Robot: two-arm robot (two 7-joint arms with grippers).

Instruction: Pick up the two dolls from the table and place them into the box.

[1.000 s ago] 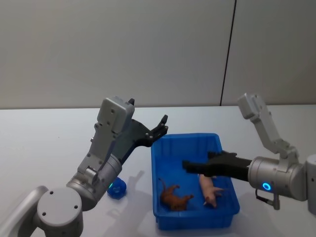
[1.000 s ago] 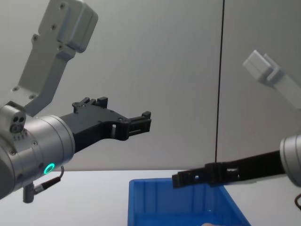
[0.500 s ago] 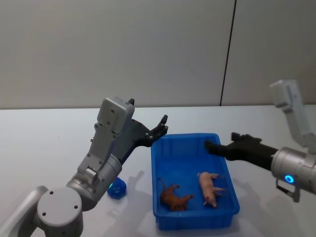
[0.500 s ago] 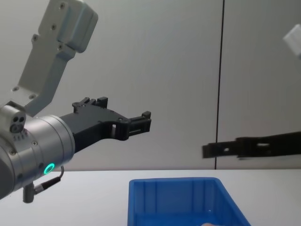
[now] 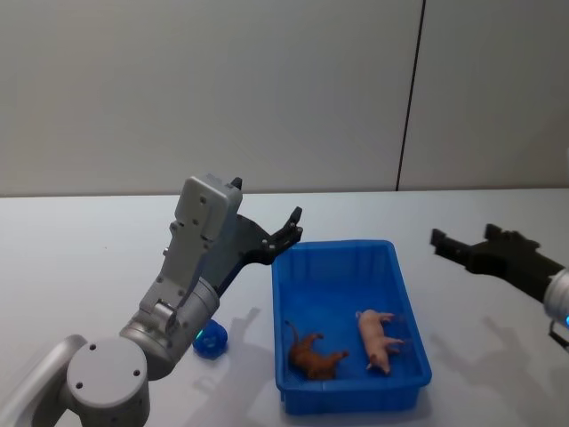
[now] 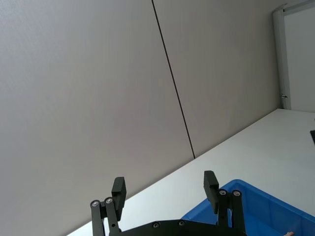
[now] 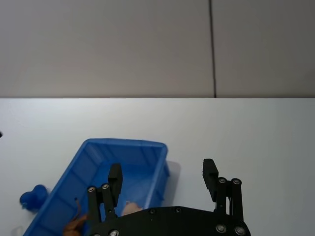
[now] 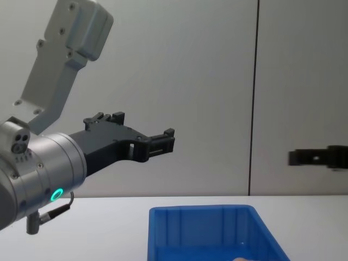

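The blue box (image 5: 333, 245) stands on the white table (image 5: 89, 267). Two dolls lie inside it near the front: a brown doll (image 5: 313, 356) and, to its right, a pink doll (image 5: 378, 338). My left gripper (image 5: 292, 227) hangs open above the box's far left corner, empty; its wrist view shows the spread fingers (image 6: 118, 189) over the box (image 6: 256, 206). To the right of the box, my right gripper (image 5: 460, 240) is raised, open and empty. Its wrist view looks past its fingers (image 7: 210, 172) at the box (image 7: 128, 142), with the brown doll (image 7: 78, 223) and pink doll (image 7: 129, 209) inside.
A small blue object (image 5: 211, 338) sits on the table left of the box, under my left arm. Bare tabletop stretches to the right and behind the box. A grey wall stands behind. The chest view shows the left gripper above the box (image 8: 201, 228) and the right gripper to the right of it.
My right gripper has pulled back out from over the box, moving right and up, away from the pink doll. The left arm and both dolls have stayed still.
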